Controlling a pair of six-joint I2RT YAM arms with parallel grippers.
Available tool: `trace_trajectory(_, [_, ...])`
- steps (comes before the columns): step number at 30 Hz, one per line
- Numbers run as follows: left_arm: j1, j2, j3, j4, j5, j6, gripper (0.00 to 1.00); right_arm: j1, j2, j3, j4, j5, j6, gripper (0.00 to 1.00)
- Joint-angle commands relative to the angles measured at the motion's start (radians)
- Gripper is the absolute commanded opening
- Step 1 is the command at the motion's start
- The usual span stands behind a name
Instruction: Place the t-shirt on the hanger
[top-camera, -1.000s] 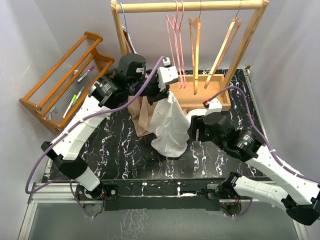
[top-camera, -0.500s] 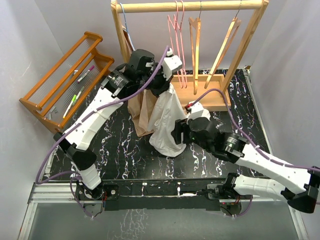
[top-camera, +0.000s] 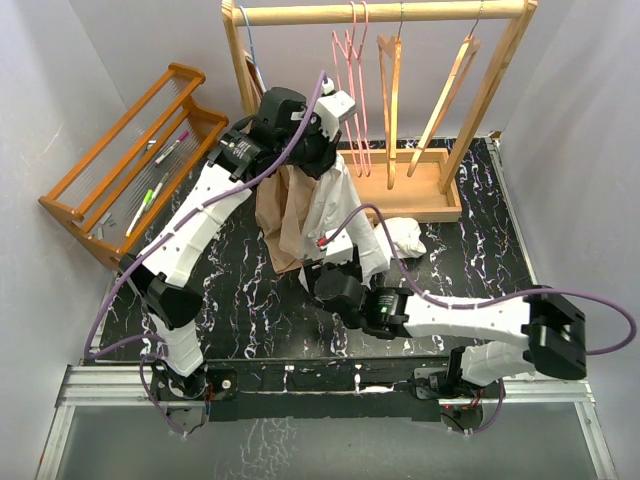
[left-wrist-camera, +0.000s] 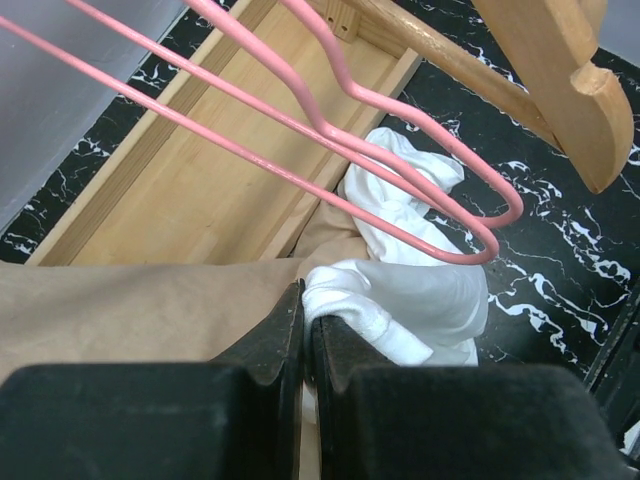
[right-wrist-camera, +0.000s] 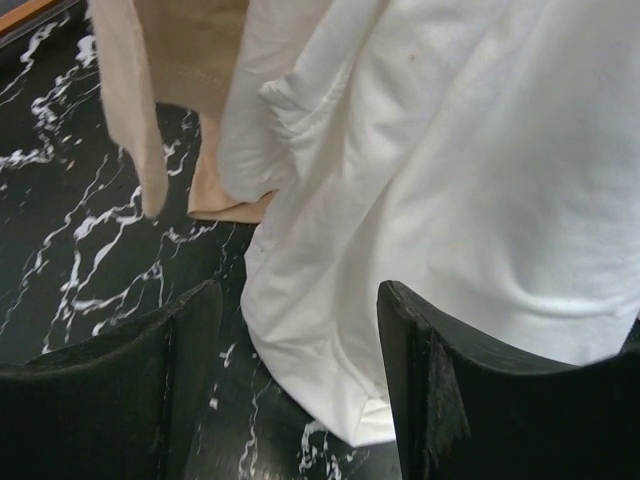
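Observation:
The white t-shirt (top-camera: 340, 205) hangs lifted over the table, and its top edge (left-wrist-camera: 345, 300) is pinched in my left gripper (left-wrist-camera: 305, 300), which is shut on it. That gripper (top-camera: 328, 165) is just below and left of the pink hanger (top-camera: 350, 90), which hangs on the rack. The hanger's lower corner (left-wrist-camera: 480, 225) is close above the held cloth. My right gripper (right-wrist-camera: 300, 330) stands open low at the shirt's bottom hem (right-wrist-camera: 350, 400), which lies between its fingers untouched. From above, the right gripper (top-camera: 322, 272) is at the near side of the shirt.
A beige garment (top-camera: 280, 215) hangs beside the t-shirt on its left. Two light-wood hangers (top-camera: 390, 90) hang on the wooden rack (top-camera: 380, 12), whose base (top-camera: 420, 195) rests behind. White cloth (top-camera: 405, 235) bunches by that base. An orange slatted rack (top-camera: 130, 160) holds pens at left.
My left gripper has carried the t-shirt slightly down and back toward the pink hanger. My right arm has swung left, coming down to the shirt's hem with its jaws open.

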Motion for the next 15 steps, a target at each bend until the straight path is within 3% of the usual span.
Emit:
trace_trajectory(1, [0.018,-0.037,0.048,-0.008,0.038,-0.053,0.0,0.002,0.07,0.002,0.225,0.194,-0.021,0.67])
trace_trajectory(7, [0.03,-0.052,0.041,-0.014,0.088,-0.103,0.0,-0.023,0.21,0.004,0.273,0.24,0.036,0.66])
trace_trajectory(8, [0.033,-0.054,0.041,-0.015,0.092,-0.108,0.0,-0.025,0.228,0.002,0.273,0.244,0.053,0.62])
trace_trajectory(11, [0.043,-0.064,0.031,-0.021,0.096,-0.112,0.0,-0.026,0.258,0.014,0.214,0.271,0.114,0.17])
trace_trajectory(12, [0.049,-0.069,0.024,-0.022,0.098,-0.112,0.0,-0.026,0.257,0.021,0.168,0.277,0.143,0.09])
trace_trajectory(15, [0.071,-0.089,-0.014,-0.018,0.082,-0.095,0.0,-0.025,0.191,0.047,0.011,0.276,0.224,0.08])
